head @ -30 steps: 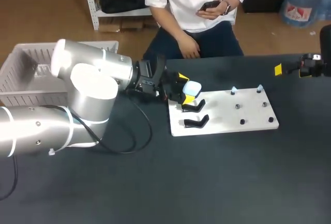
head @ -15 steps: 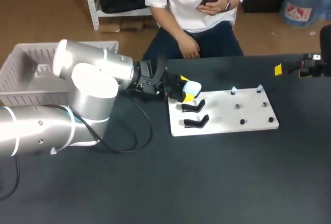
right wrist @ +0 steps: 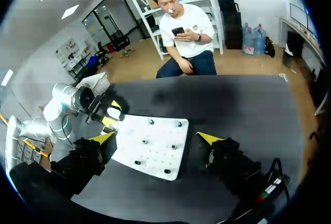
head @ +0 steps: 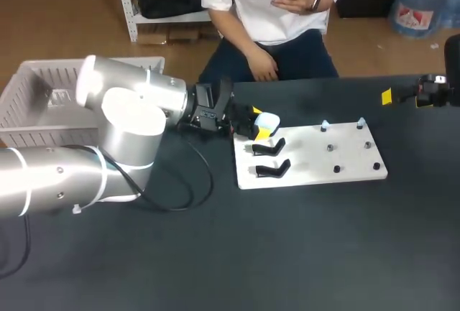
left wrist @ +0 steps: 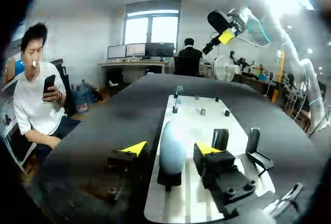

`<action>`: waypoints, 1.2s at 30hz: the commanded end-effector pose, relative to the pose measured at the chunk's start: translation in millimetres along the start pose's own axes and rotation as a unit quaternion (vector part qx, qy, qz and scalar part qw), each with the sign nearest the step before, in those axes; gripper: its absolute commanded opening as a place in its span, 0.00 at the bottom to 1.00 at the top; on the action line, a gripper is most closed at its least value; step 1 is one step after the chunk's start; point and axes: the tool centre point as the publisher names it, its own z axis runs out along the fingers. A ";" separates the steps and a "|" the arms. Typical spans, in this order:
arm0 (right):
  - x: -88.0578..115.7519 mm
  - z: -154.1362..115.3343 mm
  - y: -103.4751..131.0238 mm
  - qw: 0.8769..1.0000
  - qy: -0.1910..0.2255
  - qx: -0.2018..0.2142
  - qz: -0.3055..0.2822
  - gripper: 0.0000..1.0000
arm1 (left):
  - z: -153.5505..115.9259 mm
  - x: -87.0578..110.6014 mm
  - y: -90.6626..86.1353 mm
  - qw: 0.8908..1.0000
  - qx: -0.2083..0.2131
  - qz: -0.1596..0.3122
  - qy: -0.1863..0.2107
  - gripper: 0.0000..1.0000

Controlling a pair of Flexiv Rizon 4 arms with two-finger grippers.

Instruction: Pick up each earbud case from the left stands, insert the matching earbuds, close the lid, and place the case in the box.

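While our left arm comes in from nine o'clock across the dark tabletop (head: 215, 253), its pincer (head: 259, 122) sits at the ten o'clock corner of the white board (head: 316, 176), with the pale blue earbud case (head: 268, 119) between its yellow-tipped fingers. From the left wrist we see the case standing upright on the first stand (left wrist: 169, 178), small and black, with a narrow gap on either side. So this pincer is part closed: its fingers flank the case without touching it. Toward six o'clock from the case, the second stand (head: 269, 147) and then the third stand (head: 274, 171) sit bare on the board. Along the board's twelve o'clock edge, the first earbud (head: 325, 125) and the second earbud (head: 361, 122), both pale blue, perch on pegs. Four dark pegs (head: 330, 148) stand on the board toward six o'clock from them. Our right pincer (right wrist: 156, 137) is released, its fingers spread wide with nothing between them. It hangs over the tabletop out at two o'clock from the board, well apart from it. The white slatted box (head: 29, 110) stands off the tabletop's ten o'clock corner
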 end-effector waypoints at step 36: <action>0.0 -0.1 0.0 1.000 0.000 0.000 0.000 1.00 | 5.2 4.2 3.4 1.000 0.008 -0.006 -0.002 0.28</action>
